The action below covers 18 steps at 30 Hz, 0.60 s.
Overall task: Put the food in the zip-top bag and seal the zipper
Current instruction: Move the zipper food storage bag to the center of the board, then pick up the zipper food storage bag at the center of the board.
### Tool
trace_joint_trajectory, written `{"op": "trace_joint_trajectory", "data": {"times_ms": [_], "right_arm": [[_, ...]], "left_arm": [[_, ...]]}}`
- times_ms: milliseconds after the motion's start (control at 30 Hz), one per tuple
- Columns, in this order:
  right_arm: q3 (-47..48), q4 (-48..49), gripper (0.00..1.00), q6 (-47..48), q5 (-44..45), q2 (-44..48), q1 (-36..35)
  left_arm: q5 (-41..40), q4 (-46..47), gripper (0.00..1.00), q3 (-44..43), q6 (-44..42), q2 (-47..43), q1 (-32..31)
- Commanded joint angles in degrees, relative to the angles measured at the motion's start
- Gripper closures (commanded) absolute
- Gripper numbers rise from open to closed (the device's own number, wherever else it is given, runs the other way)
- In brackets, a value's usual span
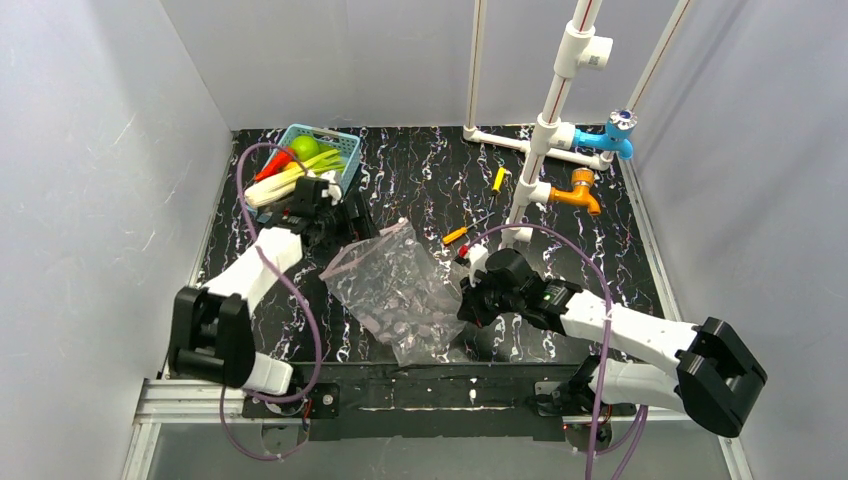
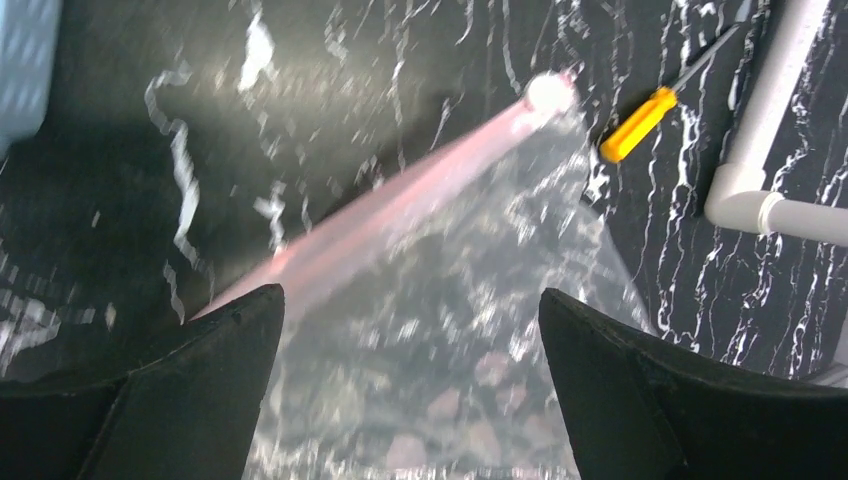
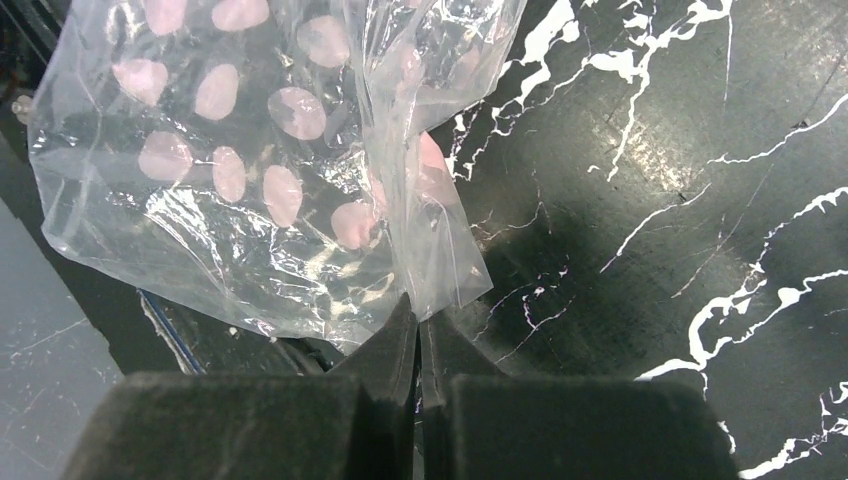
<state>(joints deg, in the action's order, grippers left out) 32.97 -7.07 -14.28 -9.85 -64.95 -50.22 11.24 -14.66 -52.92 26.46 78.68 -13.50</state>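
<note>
The zip-top bag lies crumpled in the middle of the black marbled worktop, its bottom corner close to the near edge. The pink zipper runs along the bag's far-left edge. The left claw hovers above that edge with its fingers spread wide, gripping nothing. The right claw is pinched closed on the bag's right edge, with thin plastic caught between its tips. A light blue basket in the far left corner holds a leek, a green fruit and a red chili. Bare worktop opens between the basket and the white pipe frame. An orange-handled screwdriver lies just right of the bag's far corner.
</note>
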Motion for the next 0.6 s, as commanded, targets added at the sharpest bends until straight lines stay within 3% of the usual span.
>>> {"op": "trace_joint_trajectory", "data": {"times_ms": [0,167,400,567], "right_arm": [[0.33,1.99,0.99,1.32,-2.36,2.67,0.12],[-0.07,2.78,0.99,1.18,-2.69,3.91,0.28],[0.78,3.44,0.99,1.26,-2.85,2.01,0.29],[2.49,2.12,0.99,0.60,-0.48,0.11,0.35]], "left_arm": [[9.39,0.57,0.01,-10.01,-7.79,8.88,0.54],[13.70,-11.37,0.01,-22.05,-13.98,19.42,0.62],[23.85,-12.44,0.02,-19.88,-9.57,20.90,0.57],[27.15,-12.27,0.20,-17.85,-9.82,16.21,0.52]]}}
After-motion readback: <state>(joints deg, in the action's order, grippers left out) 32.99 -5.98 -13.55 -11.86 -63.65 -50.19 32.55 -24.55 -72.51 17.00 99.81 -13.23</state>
